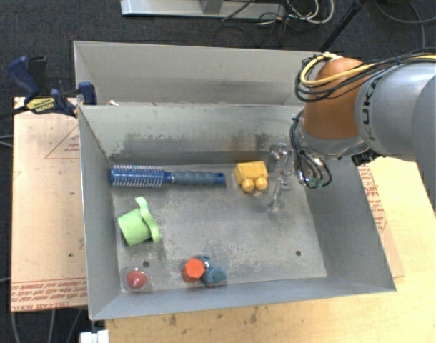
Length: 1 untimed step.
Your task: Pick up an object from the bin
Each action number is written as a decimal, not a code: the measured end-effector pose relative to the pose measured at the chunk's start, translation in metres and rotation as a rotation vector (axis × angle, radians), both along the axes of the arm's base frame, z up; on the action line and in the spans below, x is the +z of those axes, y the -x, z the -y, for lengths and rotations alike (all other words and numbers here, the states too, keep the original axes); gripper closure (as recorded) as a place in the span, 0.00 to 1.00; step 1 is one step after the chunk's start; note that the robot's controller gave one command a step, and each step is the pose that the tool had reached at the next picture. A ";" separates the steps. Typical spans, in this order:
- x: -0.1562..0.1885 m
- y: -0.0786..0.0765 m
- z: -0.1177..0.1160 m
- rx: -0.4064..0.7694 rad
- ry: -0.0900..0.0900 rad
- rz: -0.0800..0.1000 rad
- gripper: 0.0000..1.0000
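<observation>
1. Yellow blocky toy (251,176): small, with two rounded lugs on its lower edge. It lies on the bin floor just beside the gripper, on the side away from the arm. It is the thing nearest the gripper, and whether the two touch cannot be told.
2. Gripper (278,195): thin metal and pointing down, with its tip low over bare floor next to the yellow toy. Whether it is spread or pressed together cannot be told.
3. Wrist: carries an orange cover (332,109) and looped cables, up and arm-side of the gripper.
4. Blue hairbrush (166,177): lies flat beyond the yellow toy from the gripper. Its handle end is near the toy and its bristled head is farthest off, along the foot of the far wall.
5. Green cup-shaped piece (138,224): tipped on its side, well apart from the gripper, past the brush and toward the near wall.
6. Orange-red ball (194,269): touches a small blue-grey lump (215,276), both near the near wall and well apart from the gripper.
7. Red round piece (136,279): in the corner farthest from the gripper.
8. Grey metal bin (204,73): holds all of the above.
</observation>
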<state>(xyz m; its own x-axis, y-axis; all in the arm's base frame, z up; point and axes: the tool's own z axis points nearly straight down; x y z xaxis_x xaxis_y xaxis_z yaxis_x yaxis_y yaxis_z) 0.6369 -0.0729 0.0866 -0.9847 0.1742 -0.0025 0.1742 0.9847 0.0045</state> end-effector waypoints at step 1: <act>-0.017 -0.001 -0.060 0.077 0.003 0.000 0.00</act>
<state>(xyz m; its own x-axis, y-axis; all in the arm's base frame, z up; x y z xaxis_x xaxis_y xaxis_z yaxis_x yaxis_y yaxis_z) 0.6381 -0.0134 0.0698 -0.9952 0.0979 -0.0024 0.0979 0.9952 0.0016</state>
